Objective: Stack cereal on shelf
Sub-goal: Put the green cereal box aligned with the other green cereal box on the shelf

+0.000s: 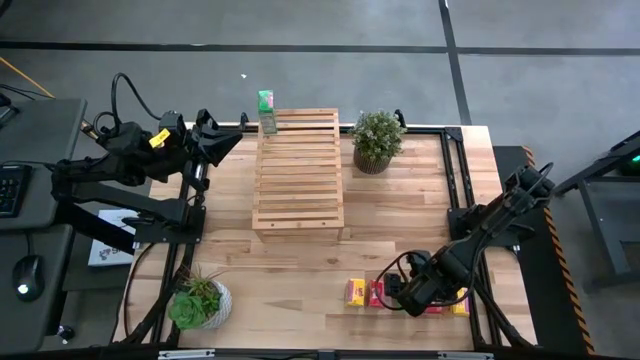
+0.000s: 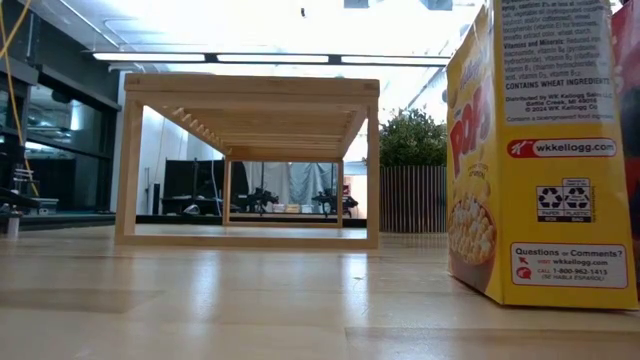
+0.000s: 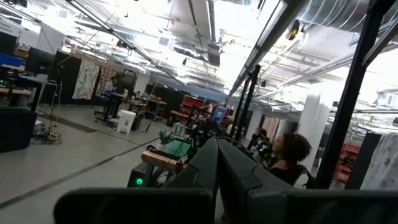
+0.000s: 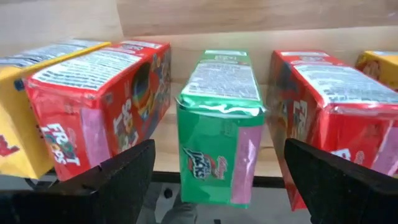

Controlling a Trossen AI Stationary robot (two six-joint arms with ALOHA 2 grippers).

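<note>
The light-wood slatted shelf [image 1: 298, 170] stands mid-table; it also shows in the low view [image 2: 250, 160]. One green cereal box [image 1: 266, 102] stands at its far left corner. Several cereal boxes stand in a row at the near edge: two yellow ones [image 1: 354, 292] [image 2: 540, 150], red ones [image 4: 106, 106] [image 4: 329, 106] and a green one [image 4: 217, 130]. My right gripper [image 1: 392, 293] [image 4: 217, 168] is open, its fingers on either side of that green box, apart from it. My left gripper [image 1: 225, 140] [image 3: 217, 168] is shut and empty, held up by the shelf's far left corner.
A potted plant [image 1: 377, 140] stands right of the shelf's far end, and another [image 1: 200, 300] at the near left corner. The red boxes stand close on both sides of the green one, near my right fingers [image 4: 118, 180]. Bare wood lies between shelf and box row.
</note>
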